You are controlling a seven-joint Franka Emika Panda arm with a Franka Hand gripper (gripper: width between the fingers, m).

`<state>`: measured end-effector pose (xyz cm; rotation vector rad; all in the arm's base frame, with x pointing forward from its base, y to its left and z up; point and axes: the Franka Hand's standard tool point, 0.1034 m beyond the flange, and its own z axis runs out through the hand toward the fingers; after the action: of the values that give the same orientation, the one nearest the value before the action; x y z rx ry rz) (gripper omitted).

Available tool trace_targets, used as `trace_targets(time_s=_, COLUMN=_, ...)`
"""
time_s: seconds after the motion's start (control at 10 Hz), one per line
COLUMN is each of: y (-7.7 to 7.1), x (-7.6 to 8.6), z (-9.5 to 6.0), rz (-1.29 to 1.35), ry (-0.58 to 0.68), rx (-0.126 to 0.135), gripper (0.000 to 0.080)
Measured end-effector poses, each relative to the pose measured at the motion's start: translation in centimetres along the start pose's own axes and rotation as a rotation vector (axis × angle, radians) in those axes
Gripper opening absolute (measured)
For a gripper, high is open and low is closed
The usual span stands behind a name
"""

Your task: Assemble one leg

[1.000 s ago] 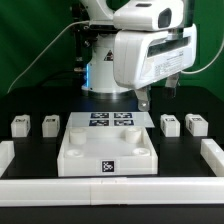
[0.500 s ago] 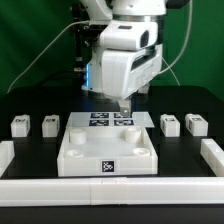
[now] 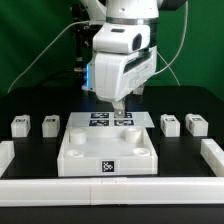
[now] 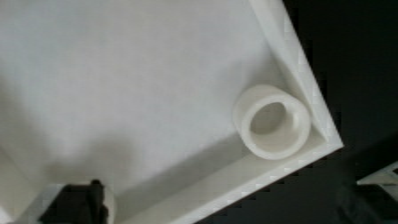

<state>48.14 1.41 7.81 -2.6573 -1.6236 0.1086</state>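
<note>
The tool (image 3: 120, 104) hangs low over the rear edge of the white tray (image 3: 75, 165), a little toward the exterior view's right of the tray's middle. The marker board (image 3: 100, 118) lies just behind the tray, beneath the tool. The jaws are parted. The wrist view gives two dark fingertips, one over the tray's floor and one beyond its edge, and I see no leg in their grasp.

All the legs sit loose on the bench (image 3: 35, 145), none fitted to the tray. The nearest leg (image 3: 170, 124) stands just off the tray's rear corner on the exterior view's right, with a second leg (image 3: 195, 124) beside it, farther from the tray. The other pair lies off the tray's opposite rear corner, an inner one (image 3: 48, 123) and an outer one (image 3: 19, 125), both farther from the tool.

So I judge the coming reach runs down from the tray's rear edge into the tray's middle, slightly toward the exterior view's left. The leg is so stubby, tag face toward the camera, that I cannot read its long axis. In the wrist view a round socket (image 4: 276, 122) in a tray corner sits empty, likely where a leg belongs.
</note>
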Motion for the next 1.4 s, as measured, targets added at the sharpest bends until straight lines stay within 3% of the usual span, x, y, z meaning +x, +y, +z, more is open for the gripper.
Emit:
trace_targets(time_s=0.1, y=0.0, x=-0.2, z=0.1, rz=-0.032, ry=0.001, rx=-0.003, gripper=0.0650)
trace_targets(time_s=0.3, y=-1.0, x=-2.1, z=1.4, rz=-0.219, ry=0.012, rx=-0.027, gripper=0.0650)
trace_targets(time_s=0.4, y=-1.3, x=-3.0, z=1.9, rz=-0.285, ry=0.008, rx=-0.019, gripper=0.0650)
trace_targets(time_s=0.6, y=-1.5, x=-3.6, z=2.8, rz=-0.391, ry=0.019, rx=-0.043, gripper=0.0650)
trace_targets(time_s=1.1, y=-2.8, x=-3.9, z=6.8, rz=-0.392, ry=0.021, rx=0.002, gripper=0.0650)
trace_targets(time_s=1.4, y=-2.9, x=-4.0, z=7.0, rz=-0.382, ry=0.020, rx=0.005, gripper=0.0650)
